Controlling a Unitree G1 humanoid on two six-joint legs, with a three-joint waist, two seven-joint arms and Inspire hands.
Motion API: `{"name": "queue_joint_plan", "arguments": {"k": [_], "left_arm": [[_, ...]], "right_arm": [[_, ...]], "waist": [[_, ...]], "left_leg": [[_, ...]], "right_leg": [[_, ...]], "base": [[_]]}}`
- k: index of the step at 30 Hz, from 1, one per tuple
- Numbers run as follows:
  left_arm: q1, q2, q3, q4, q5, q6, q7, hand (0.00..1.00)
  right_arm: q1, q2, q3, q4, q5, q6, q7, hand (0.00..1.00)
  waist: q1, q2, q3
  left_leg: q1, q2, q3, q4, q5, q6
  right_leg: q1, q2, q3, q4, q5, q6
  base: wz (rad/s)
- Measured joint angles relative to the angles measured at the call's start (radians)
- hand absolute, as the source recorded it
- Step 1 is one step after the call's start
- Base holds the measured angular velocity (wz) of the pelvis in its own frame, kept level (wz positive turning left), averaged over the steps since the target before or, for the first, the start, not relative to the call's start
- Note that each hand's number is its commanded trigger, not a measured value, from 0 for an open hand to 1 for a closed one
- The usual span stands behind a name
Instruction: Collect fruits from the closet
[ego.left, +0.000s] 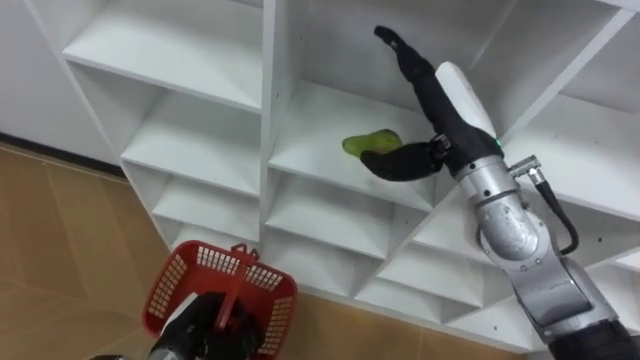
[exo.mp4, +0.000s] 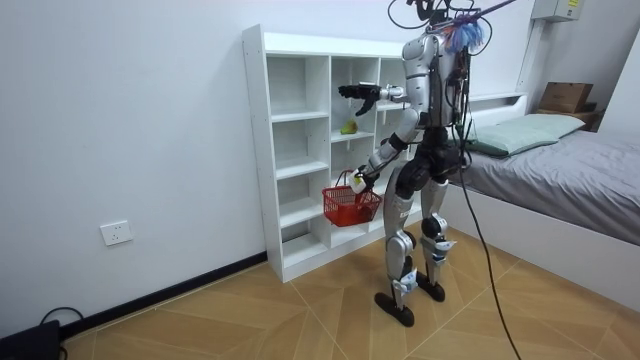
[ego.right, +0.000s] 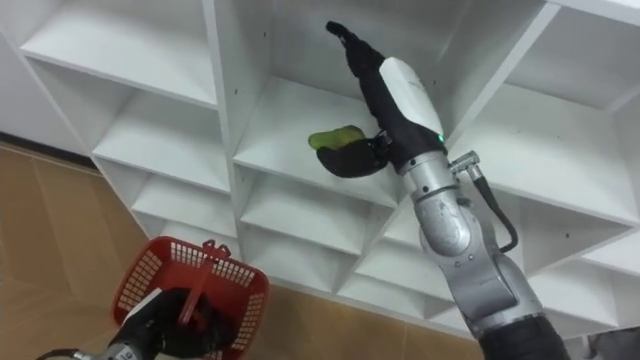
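Note:
A green fruit (ego.left: 364, 143) lies on a middle shelf of the white closet (ego.left: 210, 150). My right hand (ego.left: 425, 100) reaches into that compartment, open, fingers stretched out above and past the fruit. Its thumb (ego.left: 398, 163) lies just in front of the fruit, touching or nearly touching it. Lower down, my left hand (ego.left: 215, 325) is shut on the handle of a red mesh basket (ego.left: 178, 272), which hangs in front of the lower shelves. In the room view I stand upright facing the closet (exo.mp4: 300, 150), with the basket (exo.mp4: 350, 206) at hip height.
The other closet compartments in view hold nothing. A bed (exo.mp4: 560, 170) stands behind me at the room view's right, with a box (exo.mp4: 565, 97) on its headboard ledge. Wooden floor (exo.mp4: 250, 320) spreads out below the closet.

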Motion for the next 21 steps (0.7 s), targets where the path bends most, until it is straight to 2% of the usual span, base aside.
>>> {"name": "queue_joint_plan", "arguments": {"k": [3, 7, 14, 21], "left_arm": [[-0.003, 0.006, 0.005, -0.003, 0.022, 0.000, -0.018, 1.00], [-0.008, 0.010, 0.011, -0.010, 0.036, 0.006, -0.026, 1.00], [-0.010, 0.023, 0.021, -0.031, 0.040, 0.019, -0.038, 1.00], [-0.011, 0.025, 0.022, -0.031, 0.042, 0.021, -0.040, 1.00]], "right_arm": [[-0.034, -0.017, -0.006, 0.062, 0.001, 0.001, -0.017, 0.00], [-0.062, -0.041, -0.006, 0.104, 0.005, 0.001, -0.034, 0.00], [-0.149, -0.042, -0.005, 0.233, 0.019, 0.003, -0.035, 0.00], [-0.209, -0.043, -0.005, 0.350, 0.059, 0.010, -0.004, 0.00]], "waist": [[0.002, -0.001, -0.0008], [0.006, -0.005, -0.0029], [0.012, -0.031, -0.0084], [0.021, -0.046, -0.0037]], "left_leg": [[-0.014, -0.001, -0.015, 0.002, 0.001, -0.002], [-0.023, -0.002, -0.019, 0.011, 0.004, -0.004], [-0.025, -0.002, -0.014, 0.010, 0.006, -0.001], [-0.032, -0.006, -0.015, 0.009, 0.008, 0.002]], "right_leg": [[-0.004, -0.001, -0.021, 0.000, 0.000, 0.000], [-0.009, 0.000, -0.022, 0.000, 0.000, 0.000], [-0.013, -0.003, -0.021, 0.001, 0.000, 0.000], [-0.019, -0.007, -0.022, 0.001, 0.000, 0.000]], "base": [[0.17], [0.04], [0.00], [0.02]]}}
